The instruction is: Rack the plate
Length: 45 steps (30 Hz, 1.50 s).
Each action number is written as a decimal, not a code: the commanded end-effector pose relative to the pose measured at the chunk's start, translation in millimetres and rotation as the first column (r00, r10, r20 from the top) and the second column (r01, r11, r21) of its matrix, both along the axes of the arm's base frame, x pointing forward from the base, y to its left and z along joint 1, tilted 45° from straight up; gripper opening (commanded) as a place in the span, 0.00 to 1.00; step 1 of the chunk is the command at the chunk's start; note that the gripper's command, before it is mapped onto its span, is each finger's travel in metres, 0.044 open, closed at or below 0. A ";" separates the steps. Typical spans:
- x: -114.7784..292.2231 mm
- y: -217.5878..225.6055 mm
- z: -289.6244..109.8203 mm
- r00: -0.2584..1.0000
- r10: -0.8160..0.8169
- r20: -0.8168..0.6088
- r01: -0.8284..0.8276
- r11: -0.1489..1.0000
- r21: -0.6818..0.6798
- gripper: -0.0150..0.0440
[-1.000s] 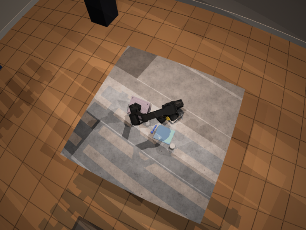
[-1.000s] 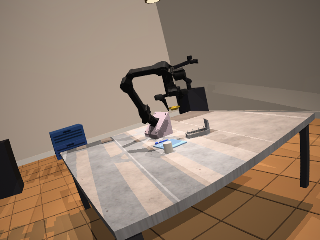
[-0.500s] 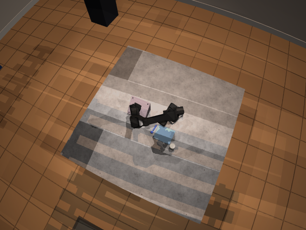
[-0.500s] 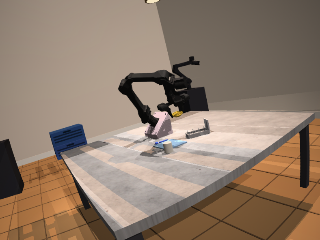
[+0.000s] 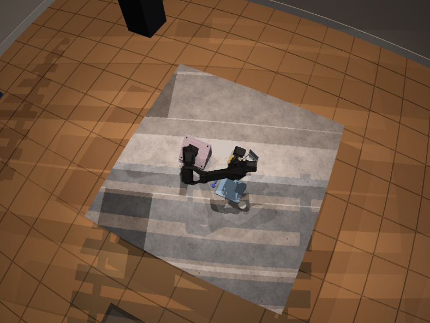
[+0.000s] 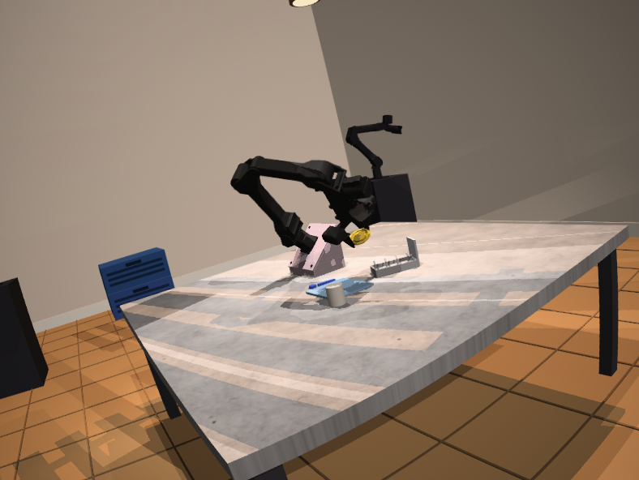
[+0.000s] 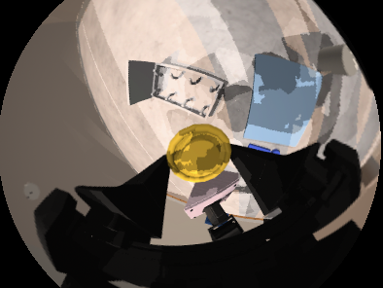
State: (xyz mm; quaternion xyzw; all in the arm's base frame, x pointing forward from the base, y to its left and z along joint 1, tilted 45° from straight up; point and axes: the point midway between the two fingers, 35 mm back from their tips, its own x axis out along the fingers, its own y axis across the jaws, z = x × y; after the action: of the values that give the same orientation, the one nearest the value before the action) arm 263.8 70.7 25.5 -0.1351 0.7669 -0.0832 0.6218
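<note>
Top view: arm point(image 5: 215, 173) reaches from its pink base point(image 5: 201, 147) toward 3 o'clock, so that the gripper point(image 5: 235, 160) brings the yellow plate point(image 5: 230, 160) just beside the dish rack point(image 5: 252, 155).

Exterior view: you see the plate point(image 6: 360, 236) in the air, clamped between the half-parted fingers, tilted, at 10 o'clock of the rack point(image 6: 395, 265); its slots hold nothing. A cup point(image 6: 336, 294) stands just off the blue mat point(image 6: 356, 285), across it from a pen point(image 6: 321, 283).

Wrist view: plate point(image 7: 198, 152) faces you at 6 o'clock of the rack point(image 7: 188, 90), probably held high to clear the rails.
</note>
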 end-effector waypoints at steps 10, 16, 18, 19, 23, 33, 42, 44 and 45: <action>1.2 -8.8 -19.3 0.980 0.197 -0.007 -0.187 0.941 0.282 0.25; 2.5 -13.2 -27.0 0.957 0.288 0.042 -0.281 0.877 0.390 0.25; 3.0 -14.6 -29.2 0.946 0.318 0.065 -0.315 0.851 0.421 0.25; 3.3 -15.4 -30.2 0.940 0.332 0.078 -0.332 0.837 0.435 0.25; 4.6 -18.3 -33.8 0.912 0.386 0.138 -0.402 0.777 0.485 0.25; 8.1 -26.3 -39.9 0.805 0.496 0.326 -0.589 0.603 0.538 0.25; 11.0 -34.5 -41.5 0.654 0.557 0.512 -0.755 0.436 0.490 0.25; 11.6 -36.4 -41.4 0.613 0.566 0.552 -0.789 0.399 0.467 0.25; 11.8 -37.4 -41.3 0.591 0.570 0.571 -0.806 0.381 0.453 0.25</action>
State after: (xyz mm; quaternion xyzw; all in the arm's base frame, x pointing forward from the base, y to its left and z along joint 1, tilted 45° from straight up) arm 274.0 35.1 -18.9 -0.1763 0.5387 0.4275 0.7042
